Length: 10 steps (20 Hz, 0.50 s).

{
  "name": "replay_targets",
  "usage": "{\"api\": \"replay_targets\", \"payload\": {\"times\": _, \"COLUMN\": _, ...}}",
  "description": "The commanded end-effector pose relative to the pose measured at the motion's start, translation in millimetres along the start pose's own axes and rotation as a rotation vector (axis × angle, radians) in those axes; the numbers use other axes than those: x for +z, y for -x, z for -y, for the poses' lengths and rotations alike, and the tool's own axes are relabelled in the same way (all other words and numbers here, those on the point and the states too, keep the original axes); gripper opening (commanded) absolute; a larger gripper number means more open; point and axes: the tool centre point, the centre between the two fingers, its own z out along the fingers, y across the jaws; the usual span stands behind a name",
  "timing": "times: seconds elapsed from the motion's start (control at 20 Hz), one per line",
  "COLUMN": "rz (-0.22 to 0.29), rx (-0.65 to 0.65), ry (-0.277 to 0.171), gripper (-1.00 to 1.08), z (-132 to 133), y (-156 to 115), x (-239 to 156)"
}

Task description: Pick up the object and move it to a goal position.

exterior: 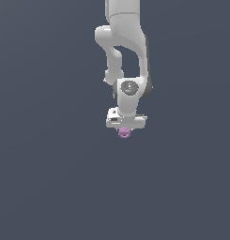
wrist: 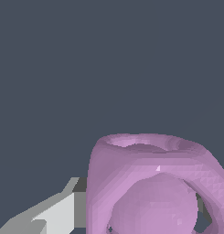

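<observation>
The object (exterior: 124,133) is a small pink-purple rounded, lumpy piece, much narrower than the white hand above it. It sits right under my gripper (exterior: 125,128), between the jaws. In the wrist view the object (wrist: 150,187) fills the near part of the picture, with openings in its shell and a rounded core inside. A grey-white finger (wrist: 58,215) lies against one side of it. The other finger is mostly hidden behind the object. The gripper looks shut on the object.
A plain dark grey-blue ground (exterior: 50,178) fills both views. The white arm (exterior: 128,51) comes down from the top middle of the exterior view. No goal marker shows.
</observation>
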Motion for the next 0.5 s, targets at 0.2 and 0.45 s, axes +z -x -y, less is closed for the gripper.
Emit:
{"api": "replay_targets", "payload": {"times": 0.2, "rz": 0.0, "rx": 0.0, "ry": 0.0, "gripper": -1.0, "z": 0.0, "y": -0.3, "x": 1.0}}
{"api": "replay_targets", "payload": {"times": 0.45, "rz": -0.001, "rx": 0.0, "ry": 0.0, "gripper": -1.0, "z": -0.1, "y": -0.5, "x": -0.2}}
